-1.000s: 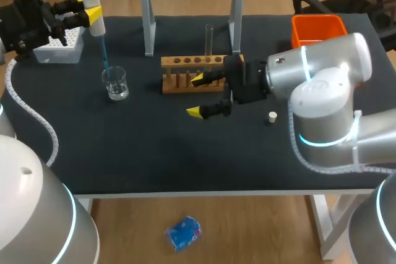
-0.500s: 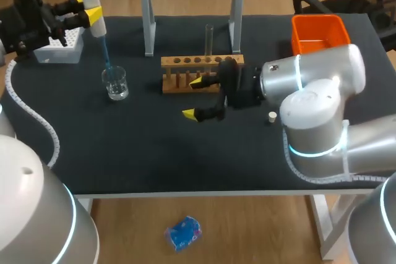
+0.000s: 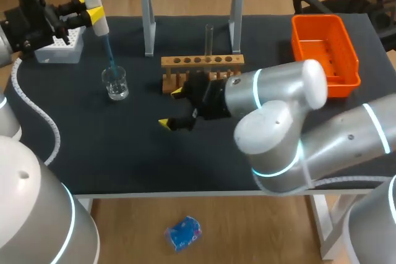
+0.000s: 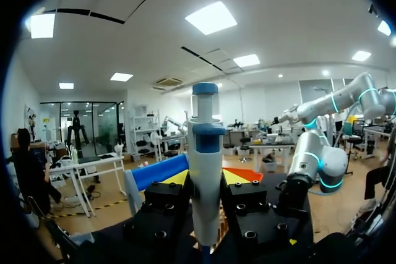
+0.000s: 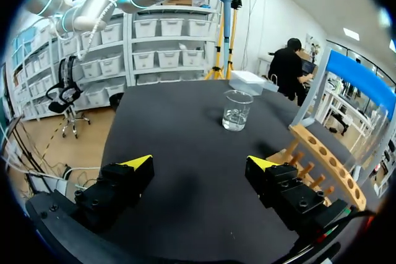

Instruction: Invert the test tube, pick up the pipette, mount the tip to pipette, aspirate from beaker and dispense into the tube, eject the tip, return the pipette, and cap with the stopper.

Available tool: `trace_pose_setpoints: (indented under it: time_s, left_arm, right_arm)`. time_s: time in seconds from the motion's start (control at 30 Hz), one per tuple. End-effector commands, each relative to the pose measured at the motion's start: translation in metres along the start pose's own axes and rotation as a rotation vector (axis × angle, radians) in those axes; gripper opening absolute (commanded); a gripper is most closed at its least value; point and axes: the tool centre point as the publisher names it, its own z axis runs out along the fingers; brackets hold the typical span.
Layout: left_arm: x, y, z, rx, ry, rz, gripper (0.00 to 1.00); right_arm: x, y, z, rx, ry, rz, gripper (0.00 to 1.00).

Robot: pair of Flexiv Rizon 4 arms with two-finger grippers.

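Table (image 3: 124, 153): black surface carrying all items.

Right arm (image 3: 291, 128): reaches past the table's middle. Right gripper (image 3: 171, 107) has its fingers spread wide with nothing between them, low over bare table.

Bin (image 3: 325, 51): orange, well behind the right gripper.

Rack (image 3: 202, 69): wooden, just beside one finger of the right gripper.

Tip box (image 3: 62, 44): under the left gripper (image 3: 88, 7).

Pipette (image 3: 96, 4): upright, clamped between the left gripper's fingers.

Beaker (image 5: 237, 110): clear, holding liquid, ahead of the right gripper and below the left gripper.

Tube (image 3: 209, 38): stands upright in the rack.

Tip (image 3: 109, 54): blue, mounted on the pipette, pointing down at the beaker; whether it reaches inside cannot be determined.
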Motion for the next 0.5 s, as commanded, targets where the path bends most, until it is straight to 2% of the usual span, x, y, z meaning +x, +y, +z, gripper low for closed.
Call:
trace_pose_setpoints:
  time_s: [0.03, 0.5]
  left_arm:
    - [-0.005, 0.003, 0.001, -0.009, 0.01, -0.006, 0.0]
    - [-0.021, 0.009, -0.006, -0.002, 0.004, -0.033, 0.0]
  right_arm:
    - [-0.001, -0.001, 0.067, -0.033, -0.036, 0.031, 1.0]
    - [-0.01, 0.003, 0.117, -0.061, -0.068, 0.036, 1.0]
